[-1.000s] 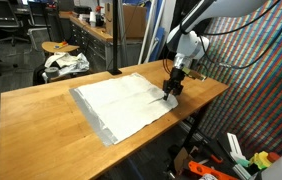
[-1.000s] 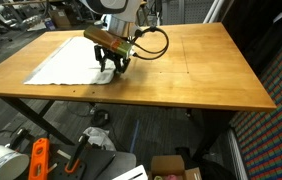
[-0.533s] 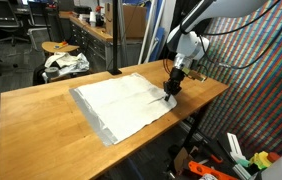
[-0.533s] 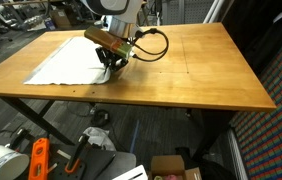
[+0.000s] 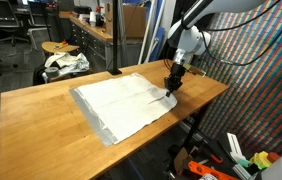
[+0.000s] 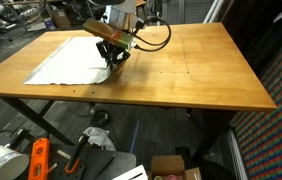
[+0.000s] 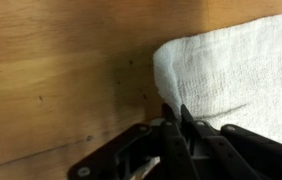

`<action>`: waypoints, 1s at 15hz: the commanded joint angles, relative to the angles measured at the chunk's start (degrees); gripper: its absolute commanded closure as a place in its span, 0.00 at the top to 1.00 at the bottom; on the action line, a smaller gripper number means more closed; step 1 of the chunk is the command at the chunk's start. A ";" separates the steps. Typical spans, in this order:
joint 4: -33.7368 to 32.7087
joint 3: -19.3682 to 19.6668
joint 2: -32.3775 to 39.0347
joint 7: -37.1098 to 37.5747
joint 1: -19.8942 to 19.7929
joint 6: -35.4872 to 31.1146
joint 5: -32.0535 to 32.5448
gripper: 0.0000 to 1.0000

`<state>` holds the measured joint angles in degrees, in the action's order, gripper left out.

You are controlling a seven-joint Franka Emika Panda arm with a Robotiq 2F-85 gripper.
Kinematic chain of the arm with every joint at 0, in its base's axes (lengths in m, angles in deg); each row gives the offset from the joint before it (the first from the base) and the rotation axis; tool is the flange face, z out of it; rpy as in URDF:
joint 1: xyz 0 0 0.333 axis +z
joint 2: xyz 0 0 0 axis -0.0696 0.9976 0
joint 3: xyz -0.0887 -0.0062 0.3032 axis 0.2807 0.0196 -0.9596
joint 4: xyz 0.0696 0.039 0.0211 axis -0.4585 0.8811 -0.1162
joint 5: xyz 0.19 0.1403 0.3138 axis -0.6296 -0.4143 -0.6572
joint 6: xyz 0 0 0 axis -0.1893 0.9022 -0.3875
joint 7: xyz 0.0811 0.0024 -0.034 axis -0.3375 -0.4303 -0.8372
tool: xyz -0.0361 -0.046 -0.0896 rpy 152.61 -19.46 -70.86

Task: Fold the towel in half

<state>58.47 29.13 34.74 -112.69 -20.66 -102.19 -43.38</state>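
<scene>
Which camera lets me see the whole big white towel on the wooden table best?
An exterior view: the big thin white cloth towel lies spread out there, nearly all visible. In an exterior view the towel is partly hidden by the gripper. The wrist view shows just one towel corner.

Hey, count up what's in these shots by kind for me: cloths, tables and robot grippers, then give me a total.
White towel spread on the table: 1
Bundled cloth beyond the table: 1
Wooden table: 1
Robot gripper, jaws shut on the towel's corner: 1
Total: 4
</scene>
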 commanded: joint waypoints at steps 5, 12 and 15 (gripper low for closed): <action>3.35 0.58 -7.27 3.45 3.03 1.76 9.82 0.37; 2.96 -0.37 -3.38 0.72 3.00 0.00 6.78 0.84; 3.00 -0.28 -2.07 1.49 2.89 -2.30 6.80 1.00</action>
<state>61.74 28.87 31.81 -110.81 -17.65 -102.26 -35.59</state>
